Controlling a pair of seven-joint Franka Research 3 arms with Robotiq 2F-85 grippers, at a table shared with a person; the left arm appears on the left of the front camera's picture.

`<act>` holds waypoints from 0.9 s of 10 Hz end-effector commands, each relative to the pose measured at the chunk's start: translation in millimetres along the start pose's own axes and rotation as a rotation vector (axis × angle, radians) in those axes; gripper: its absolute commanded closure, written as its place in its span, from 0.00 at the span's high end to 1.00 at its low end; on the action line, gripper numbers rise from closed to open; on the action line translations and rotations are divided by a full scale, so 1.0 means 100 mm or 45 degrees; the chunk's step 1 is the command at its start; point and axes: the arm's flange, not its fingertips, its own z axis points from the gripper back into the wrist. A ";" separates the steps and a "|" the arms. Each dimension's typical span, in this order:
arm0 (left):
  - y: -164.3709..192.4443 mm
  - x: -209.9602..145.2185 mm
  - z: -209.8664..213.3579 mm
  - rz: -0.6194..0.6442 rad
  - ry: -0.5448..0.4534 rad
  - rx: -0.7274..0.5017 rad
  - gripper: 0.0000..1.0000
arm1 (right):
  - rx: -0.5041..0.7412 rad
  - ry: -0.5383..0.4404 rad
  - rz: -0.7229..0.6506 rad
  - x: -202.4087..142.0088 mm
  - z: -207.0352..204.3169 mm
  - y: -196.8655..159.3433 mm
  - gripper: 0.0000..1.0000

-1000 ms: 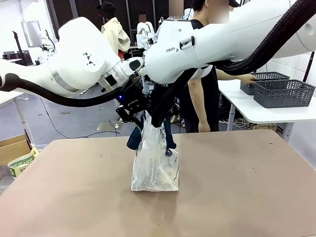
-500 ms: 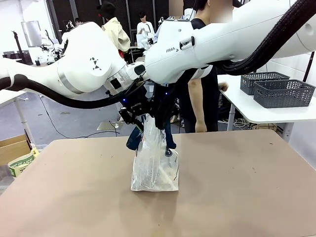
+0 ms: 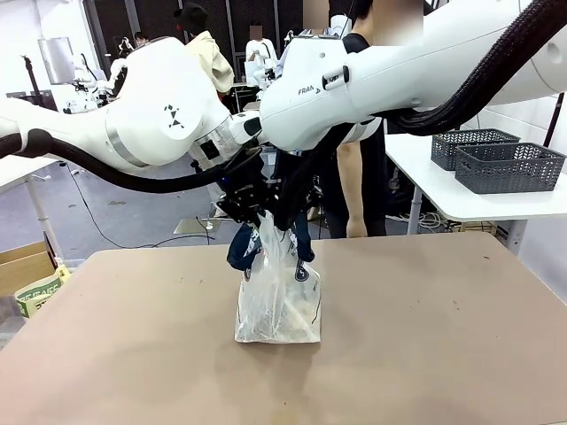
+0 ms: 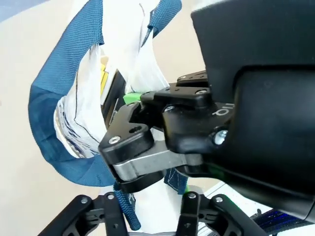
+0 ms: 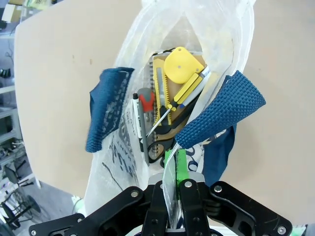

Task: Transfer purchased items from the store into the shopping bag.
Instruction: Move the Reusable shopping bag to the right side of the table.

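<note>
**Front view**
- Shopping bag (image 3: 277,297): stands upright near the middle of the brown table (image 3: 425,345), with its top bunched and drawn upward.
- Right gripper (image 3: 286,217): at the bag's top, its arm coming in from picture right.
- Left gripper (image 3: 253,211): just beside the right gripper, on the bag's left, with a navy handle (image 3: 241,250) hanging below it.
- Lattice baskets (image 3: 509,166): two, dark grey, on a white side table (image 3: 443,202) at far right, well apart from the bag.
- Person (image 3: 361,177): stands behind the table.

**Left wrist view**
- Left gripper: fingers spread apart. A blue strap passes between them close to one finger and is not pinched.
- Right gripper: black, close ahead, at the bag's rim.

**Right wrist view**
- Right gripper: green pads (image 5: 181,164) clenched on the bag's translucent rim.
- Purchased items (image 5: 172,93): inside the open bag. A yellow tool lies on a brownish card, with a red-and-grey piece beside it.
</note>
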 end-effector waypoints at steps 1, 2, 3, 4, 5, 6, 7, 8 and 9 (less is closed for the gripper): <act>-0.03 0.00 0.01 0.014 0.006 0.068 0.00 | 0.042 0.001 0.019 -0.04 -0.06 -0.07 0.00; -0.03 0.00 0.04 0.010 0.006 0.080 0.00 | 0.042 0.002 0.020 -0.04 -0.06 -0.08 0.00; -0.03 -0.01 0.06 0.001 0.005 0.083 0.00 | 0.043 0.003 0.018 -0.04 -0.06 -0.08 0.00; -0.03 -0.02 0.09 -0.007 0.005 0.089 0.00 | 0.043 0.002 0.019 -0.04 -0.06 -0.09 0.00; -0.05 -0.03 0.10 -0.012 0.000 0.101 0.00 | 0.043 0.001 0.021 -0.04 -0.06 -0.09 0.00; -0.06 -0.03 0.11 -0.023 -0.002 0.113 0.00 | 0.043 0.001 0.022 -0.05 -0.06 -0.09 0.00; -0.07 -0.03 0.11 -0.024 -0.002 0.114 0.00 | 0.043 0.001 0.022 -0.05 -0.06 -0.09 0.00; -0.07 -0.03 0.11 -0.023 0.002 0.112 0.00 | 0.042 0.000 0.021 -0.05 -0.06 -0.10 0.00; -0.08 -0.03 0.11 -0.041 -0.007 0.117 0.00 | 0.044 -0.001 0.024 -0.05 -0.06 -0.10 0.00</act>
